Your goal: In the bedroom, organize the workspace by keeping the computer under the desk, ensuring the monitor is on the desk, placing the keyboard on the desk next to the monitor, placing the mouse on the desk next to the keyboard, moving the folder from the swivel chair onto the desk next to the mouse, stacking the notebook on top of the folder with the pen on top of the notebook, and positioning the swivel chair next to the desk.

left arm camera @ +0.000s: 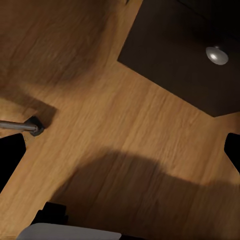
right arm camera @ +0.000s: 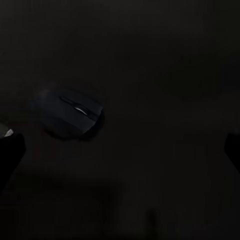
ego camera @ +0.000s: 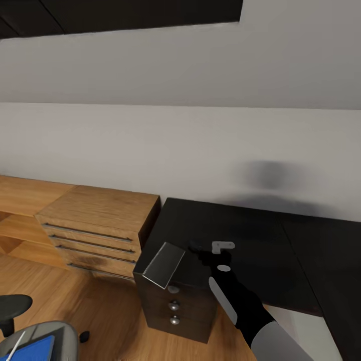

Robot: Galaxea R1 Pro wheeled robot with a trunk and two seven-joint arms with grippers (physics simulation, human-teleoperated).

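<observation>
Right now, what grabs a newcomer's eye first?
The glossy black desk top fills the head view's lower right, with the robot's right gripper over it. In the right wrist view, a small dark oval mouse rests on it. The bright-blue folder lies on the grey swivel chair, lower left.

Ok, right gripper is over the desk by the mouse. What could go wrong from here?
1. The mouse is dark on the black desk and lies off to one side of the open right gripper; closing now would likely miss or nudge it.
2. A tilted grey slab sits at the desk's corner beside the arm; a sideways sweep could knock it off.
</observation>
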